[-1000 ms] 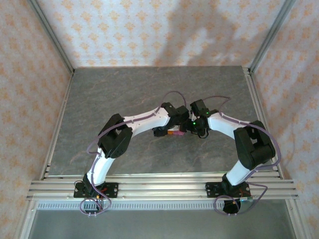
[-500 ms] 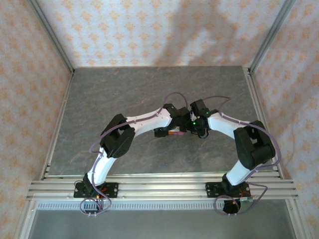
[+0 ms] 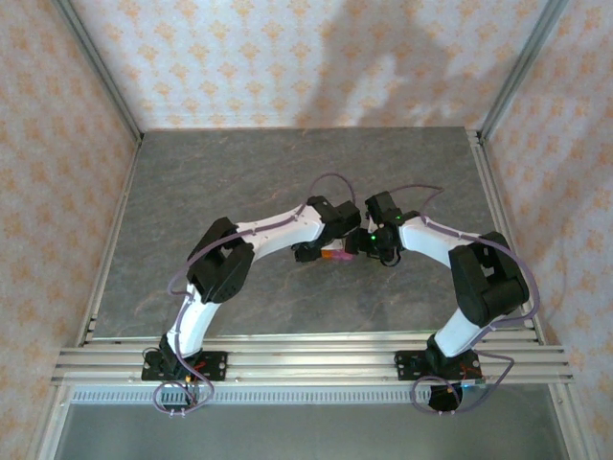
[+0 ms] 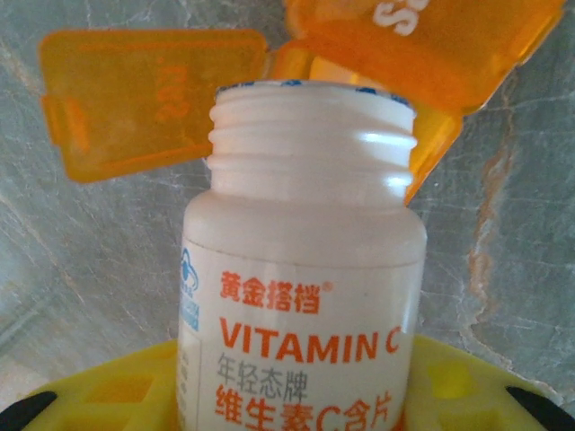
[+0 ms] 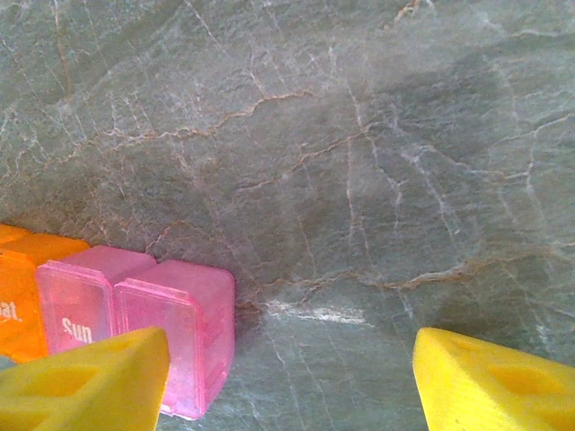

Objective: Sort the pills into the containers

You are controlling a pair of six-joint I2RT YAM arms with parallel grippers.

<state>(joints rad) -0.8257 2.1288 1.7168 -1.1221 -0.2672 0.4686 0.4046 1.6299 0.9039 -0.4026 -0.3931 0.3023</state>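
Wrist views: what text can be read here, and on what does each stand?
"VITAMIN C": white bottle label.
"黄金搭档", "年轻态牌", "维生素C含片": same label.
"Sun": pink cell.
"at.", cut off at the edge: orange cell.
Embossed marks on the open orange lid: too blurred to read.

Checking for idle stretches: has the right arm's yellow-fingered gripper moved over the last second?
No. The right gripper sits at the same place relative to the aluminium rail along the table's right edge, beside the pink plastic pill cells.
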